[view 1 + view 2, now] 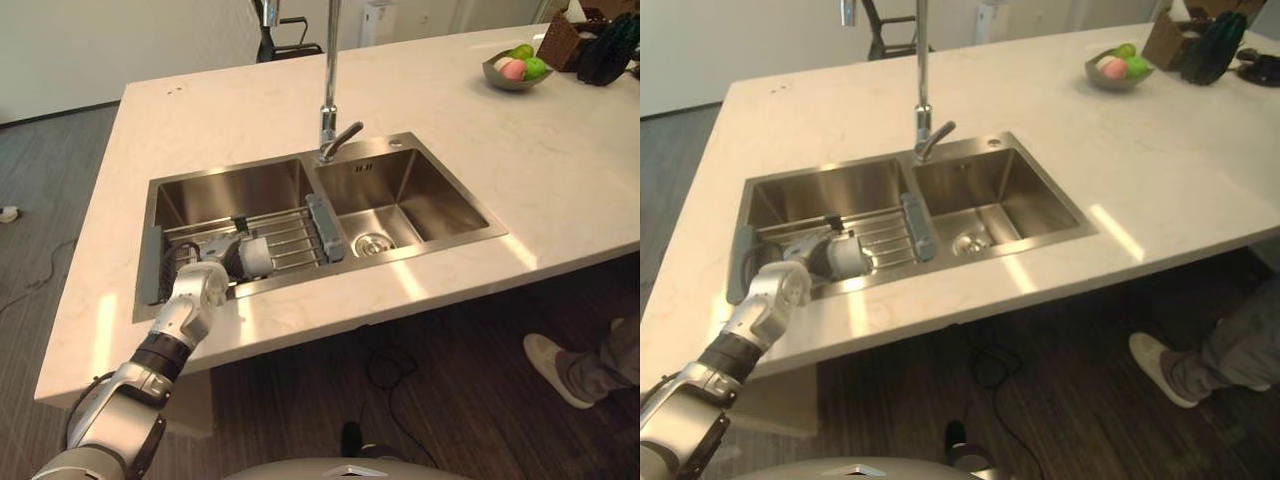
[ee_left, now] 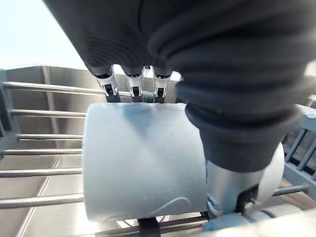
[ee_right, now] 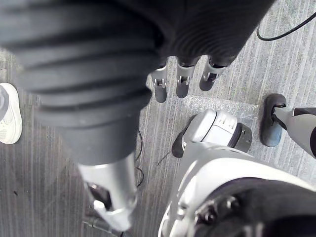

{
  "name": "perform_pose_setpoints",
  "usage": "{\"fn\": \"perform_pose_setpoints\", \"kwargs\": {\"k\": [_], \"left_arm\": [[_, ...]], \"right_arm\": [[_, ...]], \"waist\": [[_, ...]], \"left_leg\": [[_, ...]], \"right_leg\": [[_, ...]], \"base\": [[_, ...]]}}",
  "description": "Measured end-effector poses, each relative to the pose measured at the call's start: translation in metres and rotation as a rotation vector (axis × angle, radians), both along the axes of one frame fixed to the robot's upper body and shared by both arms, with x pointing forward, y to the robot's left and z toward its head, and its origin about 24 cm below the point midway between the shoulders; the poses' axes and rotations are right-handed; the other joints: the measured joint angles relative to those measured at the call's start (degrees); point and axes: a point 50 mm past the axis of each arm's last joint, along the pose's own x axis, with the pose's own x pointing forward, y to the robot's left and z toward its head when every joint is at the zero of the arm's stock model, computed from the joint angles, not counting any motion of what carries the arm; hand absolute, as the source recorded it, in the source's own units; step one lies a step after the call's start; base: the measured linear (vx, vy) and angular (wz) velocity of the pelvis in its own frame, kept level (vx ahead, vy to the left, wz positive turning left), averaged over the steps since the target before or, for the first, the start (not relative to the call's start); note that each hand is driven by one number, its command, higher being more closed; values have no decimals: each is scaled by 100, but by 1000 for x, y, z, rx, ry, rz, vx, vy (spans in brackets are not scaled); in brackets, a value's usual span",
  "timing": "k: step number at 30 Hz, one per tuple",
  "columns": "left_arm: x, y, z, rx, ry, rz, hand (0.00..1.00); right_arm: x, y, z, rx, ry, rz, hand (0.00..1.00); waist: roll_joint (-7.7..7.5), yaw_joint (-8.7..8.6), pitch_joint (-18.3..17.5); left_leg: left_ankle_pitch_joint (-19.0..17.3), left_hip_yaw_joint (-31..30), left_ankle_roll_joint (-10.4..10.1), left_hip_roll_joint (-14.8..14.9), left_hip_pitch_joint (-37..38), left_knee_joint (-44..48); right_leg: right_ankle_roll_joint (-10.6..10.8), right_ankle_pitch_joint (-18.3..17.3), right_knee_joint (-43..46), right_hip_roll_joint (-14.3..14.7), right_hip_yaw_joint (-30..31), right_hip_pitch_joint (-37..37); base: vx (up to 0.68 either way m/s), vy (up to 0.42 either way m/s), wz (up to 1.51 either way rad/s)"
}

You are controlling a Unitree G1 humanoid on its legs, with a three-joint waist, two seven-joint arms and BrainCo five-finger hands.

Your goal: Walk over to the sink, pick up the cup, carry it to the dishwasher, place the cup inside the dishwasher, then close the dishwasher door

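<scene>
Ungripped cup (image 2: 143,163) on sink rack (image 1: 292,240)
Round it the left hand (image 1: 205,285) has its fingers (image 2: 133,81) spread — thumb opposite; the right hand (image 3: 98,98) is seen loosely open.

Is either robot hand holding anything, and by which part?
The left robot hand is open around the cup, not yet gripping it, fingers opposite the thumb. The right robot hand holds nothing.

light: bright, even | glare: pale streaks on countertop (image 1: 250,110) front edge — sink (image 1: 420,185) steel gleams | floor (image 1: 470,400): dim
</scene>
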Motion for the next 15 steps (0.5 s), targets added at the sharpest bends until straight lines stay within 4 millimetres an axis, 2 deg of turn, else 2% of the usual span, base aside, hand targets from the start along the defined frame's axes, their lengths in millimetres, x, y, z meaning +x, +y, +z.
{"fn": "perform_pose_setpoints", "kwargs": {"k": [7,15], "left_arm": [[2,-4,2,60,12,-33,0],[6,-6,5,118,109,-61,0]], "right_arm": [[0,0,0,-1,1,7,0],[4,-2,0,-7,22,36,0]], "waist": [[4,-9,-2],[28,-64,6]], "left_leg": [[-1,9,-2,3,2,2],[-40,105,-64,12,-7,67]], "right_leg": [[-1,1,0,2,4,1],[-1,0,0,5,74,-18]], "base": [[0,0,0],[4,3,-4]]}}
